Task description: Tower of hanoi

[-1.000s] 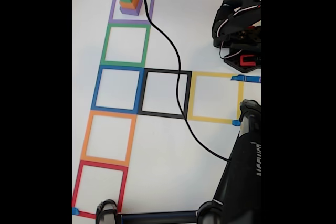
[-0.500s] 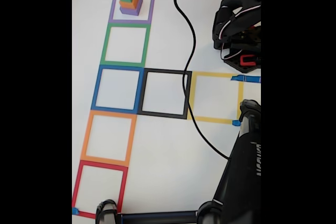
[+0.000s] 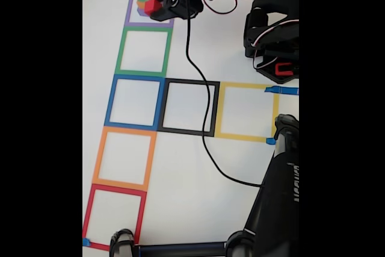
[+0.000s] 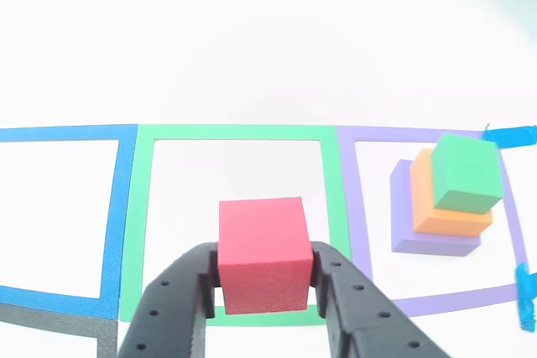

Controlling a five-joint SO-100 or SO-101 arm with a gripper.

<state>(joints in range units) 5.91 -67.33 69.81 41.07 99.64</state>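
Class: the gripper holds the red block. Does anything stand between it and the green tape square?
Nothing visible does. The gripper grips the red block over the green tape square, whose inside is bare; the purple-orange-green stack stands aside in the purple square.

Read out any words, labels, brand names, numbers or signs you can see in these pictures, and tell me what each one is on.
White lettering on the black stand at the lower right of the fixed view: turned sideways and too blurred to read.
Red block held in the gripper: no text.
Stack of green block, orange block and purple block: no text.
Coloured tape squares, such as the green square: no text or numbers.
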